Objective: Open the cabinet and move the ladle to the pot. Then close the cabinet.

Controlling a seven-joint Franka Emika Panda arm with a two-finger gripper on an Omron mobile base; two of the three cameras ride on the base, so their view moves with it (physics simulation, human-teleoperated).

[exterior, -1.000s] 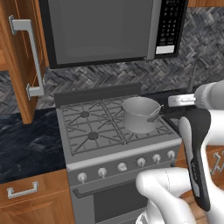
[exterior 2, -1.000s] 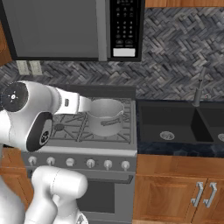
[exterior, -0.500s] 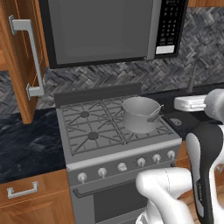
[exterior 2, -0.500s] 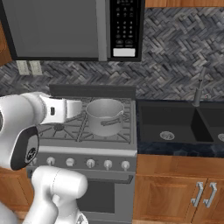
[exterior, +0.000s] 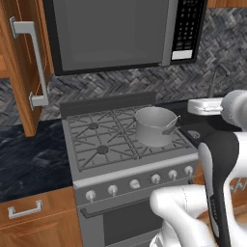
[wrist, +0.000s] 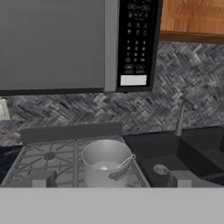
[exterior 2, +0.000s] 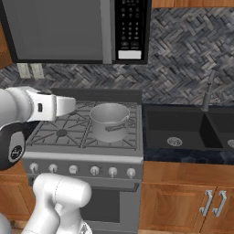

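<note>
While the arm is swinging back from the stove [exterior: 120,144], its wrist having drawn away from the pot [exterior: 154,125] over the last second, the ladle [wrist: 119,168] is lying inside the pot with its handle leaning over the rim toward the sink [exterior 2: 183,130]. The pot is sitting on the stove's front right burner, directly below the microwave [exterior: 120,36]. The gripper [wrist: 109,180] is standing wide, holding nothing, its two light grey fingertips [wrist: 41,179] rising well apart on either side of the pot in the hand view, pulled back on the near side of the stove. The cabinet [exterior: 26,62] door, to the left of the microwave, is hanging open with its long silver bar handle [exterior: 36,62] facing the room. The ladle step is looking finished, judging by where it lies; what is remaining is reaching left past the stove and pushing that door shut.
</note>
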